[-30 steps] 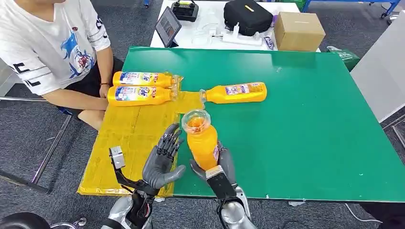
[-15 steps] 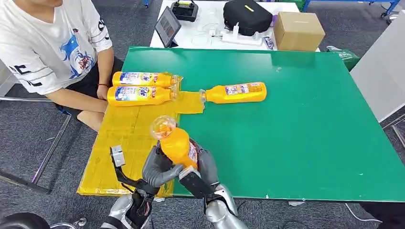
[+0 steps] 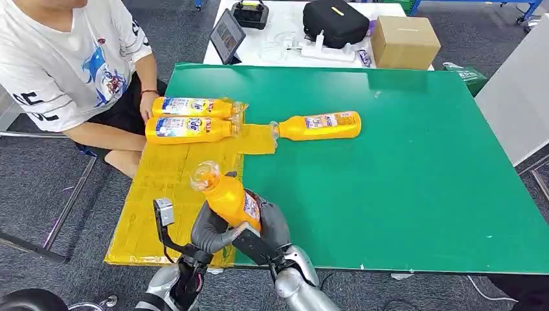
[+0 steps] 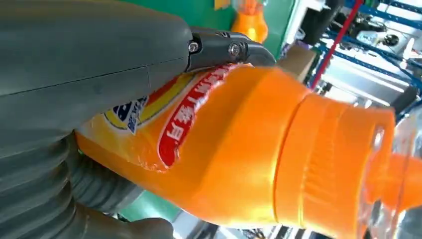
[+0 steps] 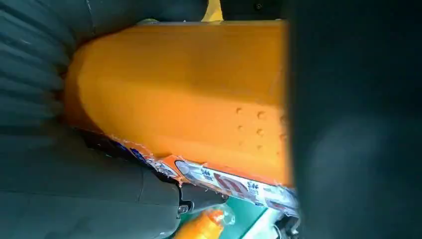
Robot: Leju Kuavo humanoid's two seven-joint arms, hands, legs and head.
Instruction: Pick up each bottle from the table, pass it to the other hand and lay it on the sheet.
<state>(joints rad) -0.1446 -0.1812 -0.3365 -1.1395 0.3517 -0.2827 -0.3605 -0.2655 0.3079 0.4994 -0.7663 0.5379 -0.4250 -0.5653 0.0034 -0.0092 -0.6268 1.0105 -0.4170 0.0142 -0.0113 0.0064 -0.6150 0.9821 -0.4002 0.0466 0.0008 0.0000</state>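
At about ten o'clock on the table, two bottles (image 3: 191, 118) lie side by side on the yellow sheet (image 3: 169, 194), just beside a seated person (image 3: 71, 71) whose hand rests by them. Nearer the robot, at roughly seven o'clock, the left hand (image 3: 210, 227) rests open against the lower body of the held bottle (image 3: 228, 194), which tilts with its clear cap toward ten o'clock above the sheet's inner edge. The right hand (image 3: 272, 223) clasps the same bottle from the other side and is the only one gripping it.

The bottle appears full, so fairly heavy for its size; its plastic wall is stiff enough to squeeze, but the glossy label (image 4: 184, 114) looks slippery. The best hold is likely round the broad labelled middle, not the narrow neck or cap.

At twelve o'clock a fourth bottle (image 3: 317, 126) lies on the green table (image 3: 414, 162), its cap touching the sheet's corner.
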